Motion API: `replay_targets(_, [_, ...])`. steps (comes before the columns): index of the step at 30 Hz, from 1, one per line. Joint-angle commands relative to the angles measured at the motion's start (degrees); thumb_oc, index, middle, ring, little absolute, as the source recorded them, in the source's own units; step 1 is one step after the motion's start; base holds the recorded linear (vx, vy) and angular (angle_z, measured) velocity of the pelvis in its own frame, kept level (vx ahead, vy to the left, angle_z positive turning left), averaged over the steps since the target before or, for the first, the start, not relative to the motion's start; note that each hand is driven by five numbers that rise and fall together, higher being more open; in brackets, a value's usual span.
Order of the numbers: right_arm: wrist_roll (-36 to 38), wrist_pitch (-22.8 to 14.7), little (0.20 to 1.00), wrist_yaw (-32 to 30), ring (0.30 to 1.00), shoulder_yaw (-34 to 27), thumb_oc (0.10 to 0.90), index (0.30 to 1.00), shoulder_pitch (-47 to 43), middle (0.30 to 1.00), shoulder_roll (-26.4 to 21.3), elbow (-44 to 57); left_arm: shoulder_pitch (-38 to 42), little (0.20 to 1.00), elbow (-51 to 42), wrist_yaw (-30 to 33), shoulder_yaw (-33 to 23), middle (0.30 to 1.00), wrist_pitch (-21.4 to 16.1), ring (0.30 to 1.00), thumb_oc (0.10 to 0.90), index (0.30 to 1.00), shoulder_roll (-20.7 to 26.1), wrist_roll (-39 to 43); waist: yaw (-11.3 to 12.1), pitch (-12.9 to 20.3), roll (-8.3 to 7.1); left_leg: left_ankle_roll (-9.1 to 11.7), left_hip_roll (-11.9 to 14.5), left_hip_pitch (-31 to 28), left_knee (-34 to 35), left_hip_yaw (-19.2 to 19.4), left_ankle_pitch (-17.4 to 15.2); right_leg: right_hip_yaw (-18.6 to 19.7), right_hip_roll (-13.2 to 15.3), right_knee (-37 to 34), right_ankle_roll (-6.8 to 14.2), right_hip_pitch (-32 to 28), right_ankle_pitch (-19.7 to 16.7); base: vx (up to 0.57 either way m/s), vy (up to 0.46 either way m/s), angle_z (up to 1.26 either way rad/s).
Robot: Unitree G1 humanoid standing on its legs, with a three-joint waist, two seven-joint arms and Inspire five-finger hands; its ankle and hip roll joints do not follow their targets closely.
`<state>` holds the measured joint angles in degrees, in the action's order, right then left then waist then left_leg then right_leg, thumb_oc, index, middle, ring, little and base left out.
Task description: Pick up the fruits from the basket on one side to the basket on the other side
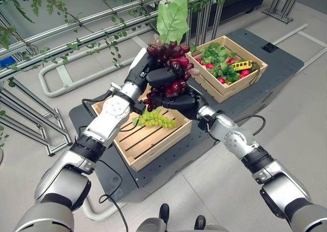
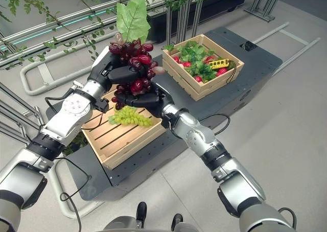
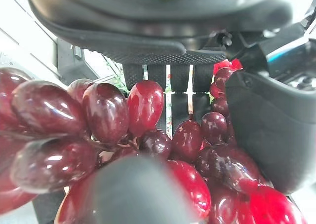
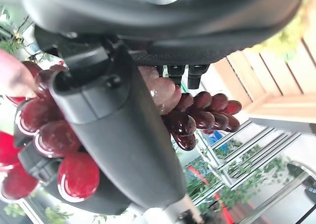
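At centre frame the left hand [image 1: 153, 74] curls around red grapes [image 1: 172, 58], the right hand still open beside them; next comes carrying right toward the far crate [image 1: 223, 90].

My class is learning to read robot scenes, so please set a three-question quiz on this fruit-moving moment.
1. True or false: the red grapes lie in a crate.
2. Which fruit lies in the near crate? A) green grapes B) bananas C) oranges
3. Fill in: the far crate holds red fruit among green ____.

Key:
1. False: the left hand holds them in the air, the right hand still open at the bunch.
2. A: green grapes.
3. leaves.
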<state>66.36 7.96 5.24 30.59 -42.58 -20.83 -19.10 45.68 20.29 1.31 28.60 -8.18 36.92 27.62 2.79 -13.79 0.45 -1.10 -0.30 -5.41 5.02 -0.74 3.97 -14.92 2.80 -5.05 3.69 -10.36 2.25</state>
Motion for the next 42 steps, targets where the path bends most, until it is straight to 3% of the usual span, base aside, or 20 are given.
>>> replay_targets(1, [5.6, -10.4, 0.9, 5.3, 0.9, -2.6, 0.8, 0.9, -3.7, 0.9, 11.2, 0.2, 10.6, 0.3, 3.8, -2.2, 1.0, 0.3, -6.4, 0.3, 0.4, 0.3, -7.6, 2.1, 0.9, 13.5, 0.13, 1.5, -0.9, -0.3, 0.0, -1.4, -5.1, 0.1, 0.8, 0.1, -2.3, 0.7, 0.3, 0.0, 0.0, 0.0])
replay_targets(12, [10.4, -17.0, 0.9, 4.6, 0.9, -6.0, 0.8, 0.9, -3.7, 0.9, 12.0, -1.1, 8.2, 0.3, 11.2, -1.4, -0.5, 0.3, -8.2, 0.3, 0.4, 0.3, -9.1, 2.9, 0.5, 14.1, 0.09, 1.4, -0.7, -0.6, 0.0, -0.7, -5.3, 0.6, 0.8, 0.1, -2.3, 0.6, 0.2, 0.0, 0.0, 0.0])
replay_targets(13, [10.6, -17.3, 0.622, 4.8, 0.622, -6.2, 0.615, 0.622, -3.5, 0.622, 12.0, -1.1, 8.1, 0.3, 11.6, -1.1, -0.7, 0.3, -8.3, 0.3, 0.4, 0.3, -9.1, 2.8, 0.4, 14.1, 0.09, 1.3, -0.6, -0.7, 0.0, -0.7, -5.3, 0.6, 0.8, 0.1, -2.3, 0.7, 0.2, 0.0, 0.0, 0.0])
replay_targets(14, [11.0, -18.2, 0.413, 4.9, 0.413, -6.4, 0.475, 0.413, -3.3, 0.413, 12.1, -1.1, 7.8, 0.3, 12.2, -0.6, -0.9, 0.3, -8.5, 0.3, 0.4, 0.3, -9.2, 2.6, 0.4, 14.1, 0.12, 1.3, -0.7, -0.7, 0.0, -0.6, -5.3, 0.6, 0.8, 0.1, -2.3, 0.6, 0.2, 0.03, -0.003, -0.01])
replay_targets(15, [11.5, -18.9, 0.3, 5.3, 0.3, -6.7, 0.4, 0.3, -2.9, 0.3, 12.3, -1.0, 7.5, 0.3, 13.1, -0.1, -1.3, 0.3, -8.9, 0.3, 0.4, 0.3, -9.2, 2.7, 0.3, 14.1, 0.17, 1.3, -0.6, -0.8, 0.0, -0.6, -5.4, 0.7, 0.8, 0.1, -2.3, 0.6, 0.2, 0.0, 0.0, 0.0])
replay_targets(22, [11.0, -19.1, 0.3, 5.6, 0.3, -7.3, 0.4, 0.3, -2.2, 0.3, 12.3, -1.7, 6.5, 0.3, 15.8, 2.9, -3.1, 0.3, -10.3, 0.3, 0.4, 0.3, -9.7, 3.4, 0.2, 14.2, 0.16, 1.2, -0.6, -0.9, 0.0, -0.4, -5.6, 0.8, 0.8, 0.1, -2.3, 0.7, 0.3, 0.02, -0.005, 0.0])
replay_targets(25, [11.3, -19.1, 0.3, 5.5, 0.3, -7.7, 0.4, 0.3, -1.6, 0.3, 12.0, -1.7, 5.9, 0.3, 16.8, 8.2, -4.5, 0.3, -10.7, 0.3, 0.4, 0.3, -10.0, 3.0, 0.1, 14.3, 0.1, 1.2, -0.5, -0.9, 0.0, -0.4, -5.6, 0.9, 0.8, 0.1, -2.3, 0.7, 0.3, 0.04, -0.014, -0.01])
replay_targets(26, [11.4, -19.2, 0.3, 5.4, 0.3, -7.7, 0.4, 0.3, -1.6, 0.3, 12.0, -1.8, 5.8, 0.709, 17.0, 9.3, -4.8, 0.709, -10.4, 0.709, 0.673, 0.709, -10.1, 2.8, 0.1, 14.3, 0.09, 1.2, -0.5, -0.9, 0.0, -0.4, -5.6, 0.9, 0.8, 0.1, -2.3, 0.7, 0.3, 0.03, -0.016, -0.02])
replay_targets(27, [11.7, -19.5, 0.3, 5.3, 0.3, -7.8, 0.4, 0.3, -1.6, 0.3, 12.2, -1.9, 5.7, 0.9, 17.5, 10.3, -5.4, 0.9, -10.1, 0.9, 0.8, 0.9, -10.2, 2.6, 0.0, 14.2, 0.07, 1.2, -0.5, -0.9, 0.0, -0.4, -5.6, 0.9, 0.8, 0.1, -2.2, 0.7, 0.3, 0.0, 0.0, 0.0])
replay_targets(32, [13.0, -21.4, 0.3, 6.0, 0.3, -8.4, 0.4, 0.3, 0.9, 0.3, 12.9, 0.3, 3.2, 0.9, 17.9, 13.9, -7.3, 0.9, -10.0, 0.9, 0.8, 0.9, -10.7, -0.2, -0.2, 14.0, 0.02, 1.1, -0.5, -0.9, 0.0, -0.3, -5.6, 1.3, 0.7, 0.1, -2.3, 0.9, 0.3, 0.02, -0.012, 0.0])
replay_targets(42, [10.8, -23.3, 0.3, 5.6, 0.3, -10.6, 0.4, 0.3, 1.0, 0.3, 11.1, 0.6, 2.6, 0.9, 19.7, 12.6, -7.0, 0.9, -7.5, 0.9, 0.8, 0.9, -10.3, -4.1, -0.7, 13.9, 0.12, 1.0, -0.4, -1.2, 0.0, 0.2, -6.0, 1.7, 0.6, 0.1, -2.2, 0.8, 0.3, 0.01, -0.008, -0.02])
